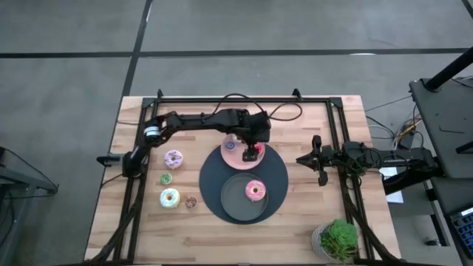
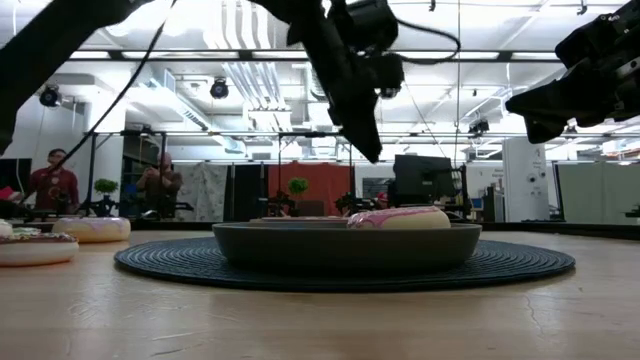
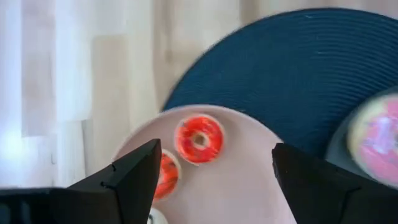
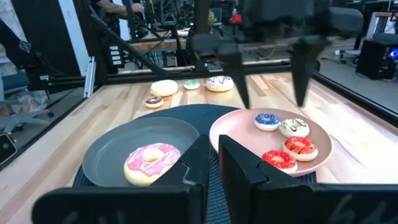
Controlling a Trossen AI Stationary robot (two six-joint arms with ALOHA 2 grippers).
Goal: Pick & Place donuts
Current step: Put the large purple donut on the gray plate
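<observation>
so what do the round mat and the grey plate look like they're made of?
Round mat: looks woven, dark blue, matte; fine concentric ribbing shows in the left wrist view. Grey plate: likely plastic or glazed ceramic, smooth with a soft sheen and raised rim; cannot tell which.

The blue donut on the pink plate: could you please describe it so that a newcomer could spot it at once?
Start at the round dark placemat in the middle of the table, which carries a grey plate and a pink plate. Four small donuts lie on the pink plate, under the left gripper and its open jaws. The blue donut is the only blue one; its neighbours are two red and one white.
</observation>
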